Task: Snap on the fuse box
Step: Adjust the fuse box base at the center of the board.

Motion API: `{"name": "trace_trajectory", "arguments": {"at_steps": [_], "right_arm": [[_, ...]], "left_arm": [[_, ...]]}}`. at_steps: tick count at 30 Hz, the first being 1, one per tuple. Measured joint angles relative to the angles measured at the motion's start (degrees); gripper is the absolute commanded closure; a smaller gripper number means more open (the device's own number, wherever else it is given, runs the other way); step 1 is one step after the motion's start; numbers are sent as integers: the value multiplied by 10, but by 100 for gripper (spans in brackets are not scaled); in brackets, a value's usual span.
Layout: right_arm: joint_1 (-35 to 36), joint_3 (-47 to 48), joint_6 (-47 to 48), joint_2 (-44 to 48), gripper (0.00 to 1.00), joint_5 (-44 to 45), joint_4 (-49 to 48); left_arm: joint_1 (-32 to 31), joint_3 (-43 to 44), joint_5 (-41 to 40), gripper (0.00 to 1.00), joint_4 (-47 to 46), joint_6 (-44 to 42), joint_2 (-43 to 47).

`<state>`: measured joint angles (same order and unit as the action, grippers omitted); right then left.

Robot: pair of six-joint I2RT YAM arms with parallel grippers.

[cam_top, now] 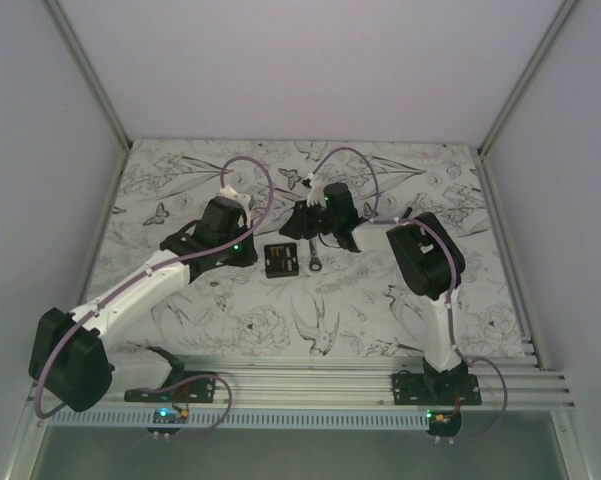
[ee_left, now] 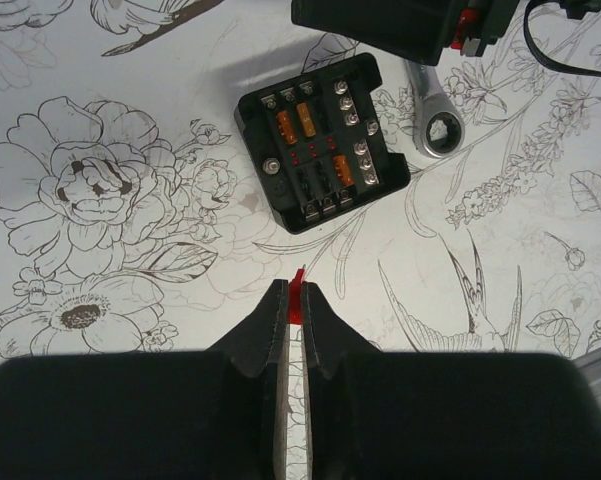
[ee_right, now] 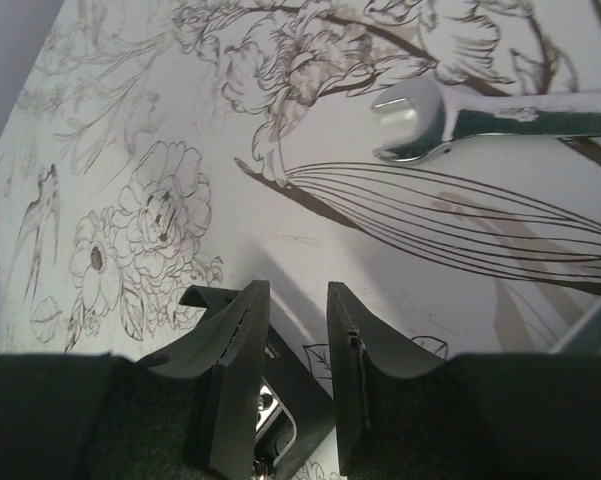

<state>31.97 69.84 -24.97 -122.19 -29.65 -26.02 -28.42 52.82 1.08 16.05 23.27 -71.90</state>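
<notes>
The fuse box (cam_top: 281, 260) lies open-topped on the flowered table, its orange and red fuses showing in the left wrist view (ee_left: 322, 143). My left gripper (ee_left: 292, 292) hovers just short of the box's near edge, shut on a small red fuse (ee_left: 298, 283) that pokes out past its fingertips. In the top view the left gripper (cam_top: 248, 255) sits left of the box. My right gripper (ee_right: 293, 290) hangs over the box's far edge with its jaws apart and nothing between them. A black corner of the box (ee_right: 298, 405) shows below them.
A silver wrench (cam_top: 317, 255) lies right of the fuse box, its ring end (ee_left: 442, 130) close to the box's corner, and another wrench's open end (ee_right: 410, 125) is ahead of the right fingers. White walls enclose the table on three sides.
</notes>
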Motion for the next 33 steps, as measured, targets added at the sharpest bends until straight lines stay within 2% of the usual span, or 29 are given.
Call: {"name": "trace_trajectory", "arguments": {"at_steps": [11, 18, 26, 33], "right_arm": [[2, -30, -28, -8, 70, -98, -9], [8, -88, -42, 16, 71, -111, -25], [25, -107, -43, 24, 77, -121, -45], [42, -126, -33, 36, 75, -130, -50]], "left_arm": [[0, 21, -1, 100, 24, 13, -52], [-5, 25, -1, 100, 37, 18, -53], [-24, 30, 1, 100, 51, 20, -55], [-35, 35, 3, 100, 62, 20, -58]]}}
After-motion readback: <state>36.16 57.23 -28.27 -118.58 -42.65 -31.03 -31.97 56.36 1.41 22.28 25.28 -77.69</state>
